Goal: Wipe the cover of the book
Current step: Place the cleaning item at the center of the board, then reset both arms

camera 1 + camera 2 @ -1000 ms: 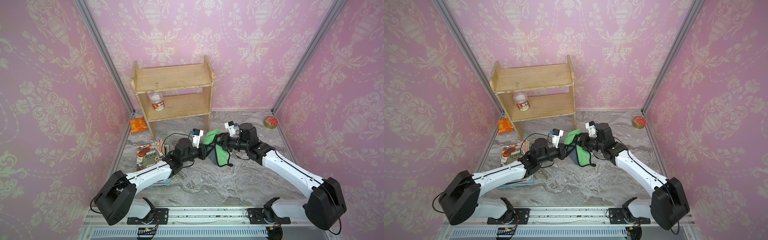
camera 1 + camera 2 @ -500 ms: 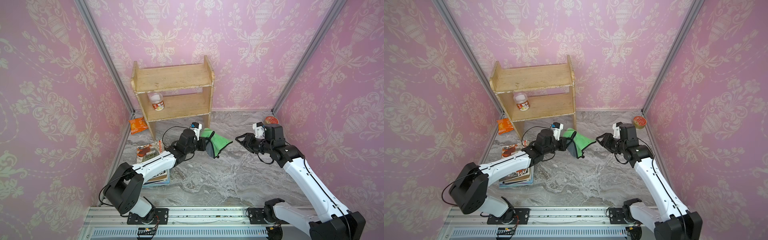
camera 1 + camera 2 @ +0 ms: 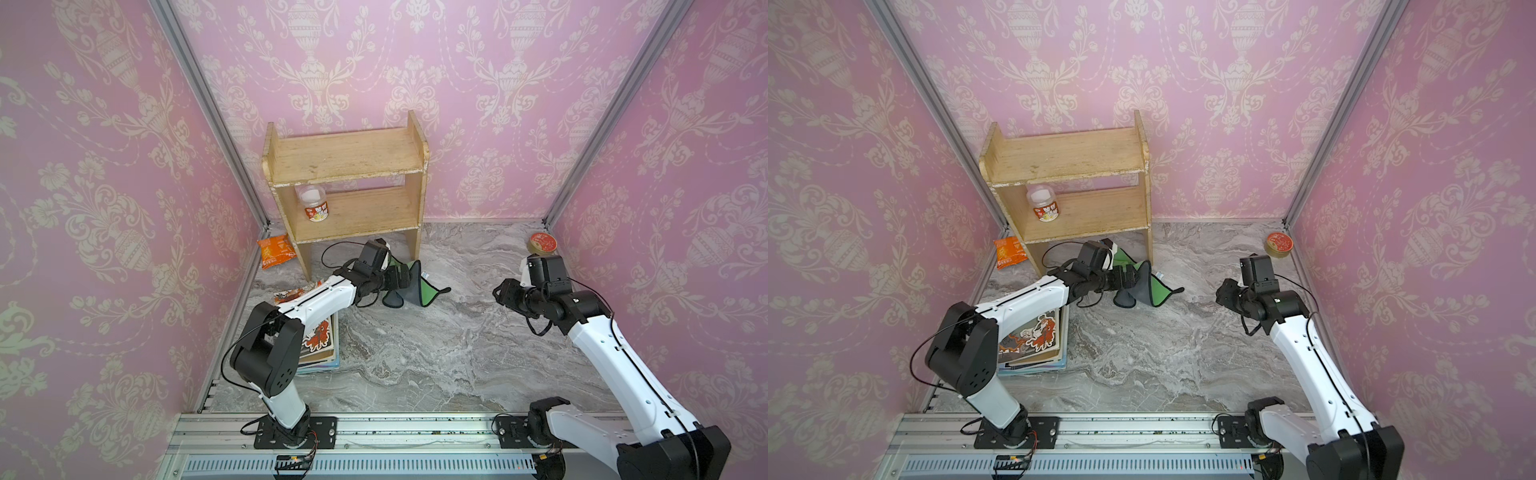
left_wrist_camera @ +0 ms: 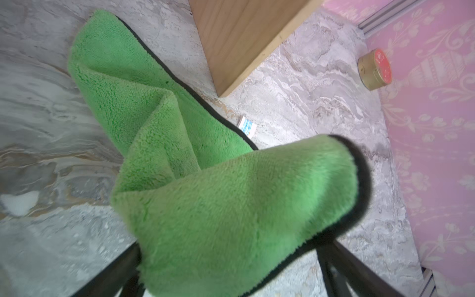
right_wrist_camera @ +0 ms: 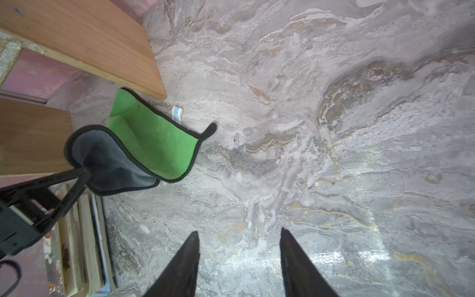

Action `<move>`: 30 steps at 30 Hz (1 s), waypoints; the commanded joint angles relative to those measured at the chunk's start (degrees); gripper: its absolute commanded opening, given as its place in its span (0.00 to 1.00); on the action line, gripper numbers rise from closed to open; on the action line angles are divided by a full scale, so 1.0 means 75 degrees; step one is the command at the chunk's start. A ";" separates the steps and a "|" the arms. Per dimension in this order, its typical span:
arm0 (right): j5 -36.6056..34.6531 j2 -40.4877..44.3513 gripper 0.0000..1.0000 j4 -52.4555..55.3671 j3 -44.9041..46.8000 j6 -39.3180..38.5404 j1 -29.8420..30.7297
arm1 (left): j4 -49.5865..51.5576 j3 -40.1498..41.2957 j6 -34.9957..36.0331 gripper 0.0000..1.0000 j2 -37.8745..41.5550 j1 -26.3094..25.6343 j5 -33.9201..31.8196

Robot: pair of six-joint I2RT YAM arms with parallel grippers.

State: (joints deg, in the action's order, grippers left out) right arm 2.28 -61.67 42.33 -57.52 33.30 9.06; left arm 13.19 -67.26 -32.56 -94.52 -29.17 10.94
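The book (image 3: 322, 338) with a cartoon cover tops a small stack at the left wall, partly hidden under my left arm, in both top views (image 3: 1034, 336). A green cloth (image 3: 409, 286) with a grey back and black edging lies crumpled on the marble floor by the shelf's leg. My left gripper (image 3: 398, 276) stands open at the cloth. In the left wrist view the cloth (image 4: 231, 200) drapes loosely between the widely spread fingers (image 4: 334, 259). My right gripper (image 3: 500, 293) is open and empty, well to the right of the cloth, over bare floor (image 5: 239, 232).
A wooden shelf (image 3: 345, 166) stands at the back with a small jar (image 3: 312, 203) on its lower board. An orange snack packet (image 3: 274, 251) lies beside its left leg. A round red-topped tin (image 3: 542, 243) sits in the back right corner. Pink walls close in on three sides.
The right gripper let go of the cloth and drew back to the right. The left gripper carried the cloth toward the shelf, lowered it and opened its jaws.
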 commanded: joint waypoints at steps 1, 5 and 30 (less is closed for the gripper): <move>-0.0710 -0.0178 0.52 0.0090 0.0055 -0.0371 -0.0059 | 0.1573 -0.0052 0.0666 0.99 0.0657 0.0022 -0.0526; -0.0630 -0.0588 0.52 -0.0061 0.0005 -0.0397 -0.0071 | 0.2071 0.0393 0.0946 0.99 0.1267 0.0010 -0.0365; -0.5206 -0.0609 1.00 -0.6211 0.3071 -0.2008 -0.0083 | -0.5516 0.4825 0.3700 0.99 0.2372 0.3134 -0.5649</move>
State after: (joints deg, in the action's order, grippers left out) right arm -26.06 -65.25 6.39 -35.55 21.54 8.75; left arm -17.28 -31.90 -9.89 -74.30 -6.72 -24.47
